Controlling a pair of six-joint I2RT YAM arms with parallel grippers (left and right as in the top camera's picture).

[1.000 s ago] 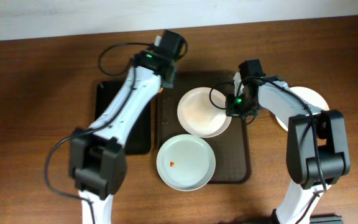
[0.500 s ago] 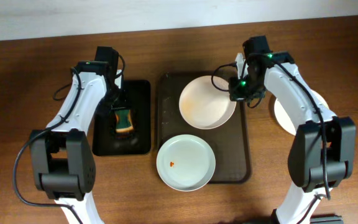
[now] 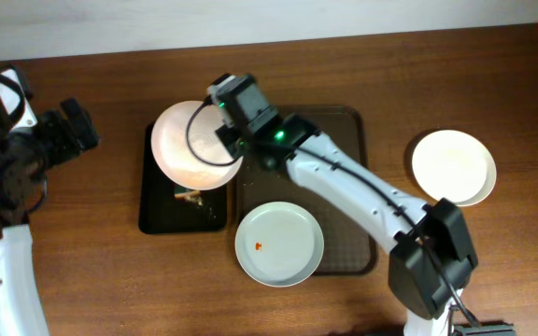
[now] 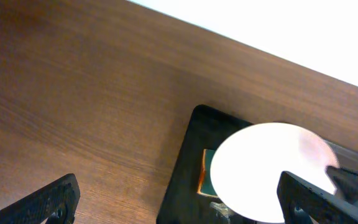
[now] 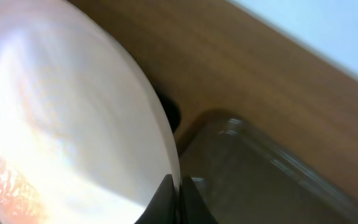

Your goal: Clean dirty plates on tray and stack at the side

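R gripper (image 3: 236, 147) clamps plate (image 3: 187, 147), seemingly above black tray (image 3: 157, 213); L gripper (image 4: 179, 202) wide open.

Sponge (image 4: 207, 180) mostly hidden under held plate (image 3: 190, 145); left arm (image 3: 7, 173) cropped.

The table (image 3: 63, 261) is brown wood with visible grain and a soft sheen. The brown tray (image 3: 351, 126) looks matt and finely textured, while the black tray (image 3: 153, 207) at left is glossy. The upper plate (image 3: 190, 145) and lower plate (image 3: 279, 245) are smooth, shiny white.
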